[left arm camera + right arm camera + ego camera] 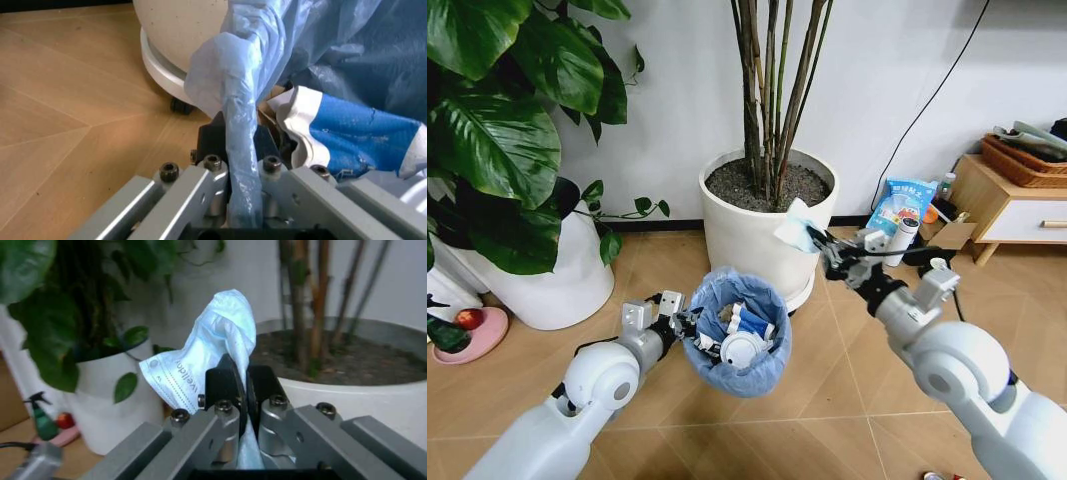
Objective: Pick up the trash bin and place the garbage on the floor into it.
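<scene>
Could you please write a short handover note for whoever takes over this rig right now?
Left gripper: shut on the blue bag at the rim of the trash bin, holding it off the floor in front of the white plant pot.
Right gripper: shut on a pale-blue face mask, raised above and beyond the bin.
Done: several scraps already in the bin.
Left: drop this mask in.

Soft, even daylight filled the room, and the pale wall showed no glare. Faint shadows lay beside the round white plant pot. In both wrist views the near metal gripper parts were fairly sharp.
</scene>
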### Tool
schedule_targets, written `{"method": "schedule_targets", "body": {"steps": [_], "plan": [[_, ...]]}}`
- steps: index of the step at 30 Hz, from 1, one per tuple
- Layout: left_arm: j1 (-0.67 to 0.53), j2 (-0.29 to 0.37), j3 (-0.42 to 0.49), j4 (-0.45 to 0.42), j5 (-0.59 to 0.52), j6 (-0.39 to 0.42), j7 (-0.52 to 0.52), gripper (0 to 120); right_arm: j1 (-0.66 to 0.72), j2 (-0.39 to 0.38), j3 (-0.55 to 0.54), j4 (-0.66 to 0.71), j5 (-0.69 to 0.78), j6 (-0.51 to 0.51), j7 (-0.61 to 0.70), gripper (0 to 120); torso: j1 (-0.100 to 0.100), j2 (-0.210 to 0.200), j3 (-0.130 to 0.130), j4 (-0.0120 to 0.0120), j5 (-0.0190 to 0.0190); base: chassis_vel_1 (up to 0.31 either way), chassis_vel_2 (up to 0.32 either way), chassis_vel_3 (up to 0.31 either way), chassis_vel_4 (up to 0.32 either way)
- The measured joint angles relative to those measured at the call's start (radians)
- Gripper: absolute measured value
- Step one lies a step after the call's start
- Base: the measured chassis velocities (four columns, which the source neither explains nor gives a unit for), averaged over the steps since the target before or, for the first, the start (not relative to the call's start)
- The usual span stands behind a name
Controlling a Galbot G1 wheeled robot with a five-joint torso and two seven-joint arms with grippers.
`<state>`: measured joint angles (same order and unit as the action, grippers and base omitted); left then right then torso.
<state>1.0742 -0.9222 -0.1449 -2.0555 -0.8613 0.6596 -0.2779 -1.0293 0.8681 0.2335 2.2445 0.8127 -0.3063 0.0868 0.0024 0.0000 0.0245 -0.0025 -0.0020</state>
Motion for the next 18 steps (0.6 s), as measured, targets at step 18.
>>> {"method": "schedule_targets", "body": {"steps": [18], "plan": [[-0.019,-0.012,-0.001,0.026,-0.001,0.002,0.003,0,0.103,0.015,-0.252,-0.032,0.011,0.001,-0.013,0,0.0,0.0,0.0,-0.0001,0.0,0.0,0.0,0.0,0.0]]}}
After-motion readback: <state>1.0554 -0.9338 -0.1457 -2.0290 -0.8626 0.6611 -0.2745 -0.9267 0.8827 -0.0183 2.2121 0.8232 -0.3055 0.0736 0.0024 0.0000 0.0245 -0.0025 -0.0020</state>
